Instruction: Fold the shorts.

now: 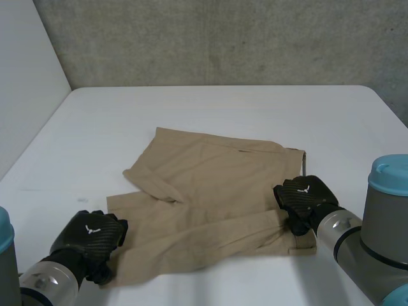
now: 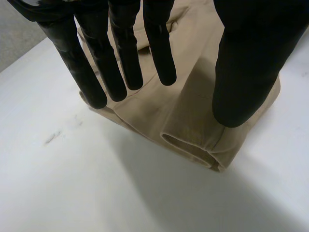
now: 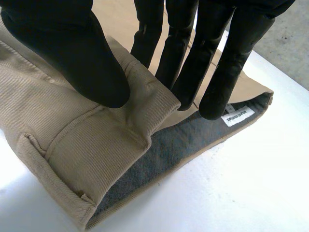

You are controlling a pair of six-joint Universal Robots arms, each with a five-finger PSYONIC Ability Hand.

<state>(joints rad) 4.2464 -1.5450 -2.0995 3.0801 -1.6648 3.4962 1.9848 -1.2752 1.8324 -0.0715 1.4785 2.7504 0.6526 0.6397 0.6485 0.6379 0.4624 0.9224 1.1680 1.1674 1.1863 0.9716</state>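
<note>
Tan shorts (image 1: 217, 191) lie flat on the white table (image 1: 223, 108), waistband toward my right arm and leg hems toward my left. My left hand (image 1: 89, 239) is over the near leg's hem corner; in the left wrist view its straight fingers (image 2: 120, 58) and spread thumb hover above the hem (image 2: 193, 145), holding nothing. My right hand (image 1: 306, 197) is at the waistband's near end. In the right wrist view its thumb (image 3: 82, 58) presses on the top layer of the waistband (image 3: 96, 145), and its fingers reach inside the grey-lined opening, pinching that layer.
A white label (image 3: 238, 116) shows inside the waistband lining. The far leg's hem (image 1: 150, 182) is rumpled and turned over. A grey wall rises behind the table. Bare table surrounds the shorts on all sides.
</note>
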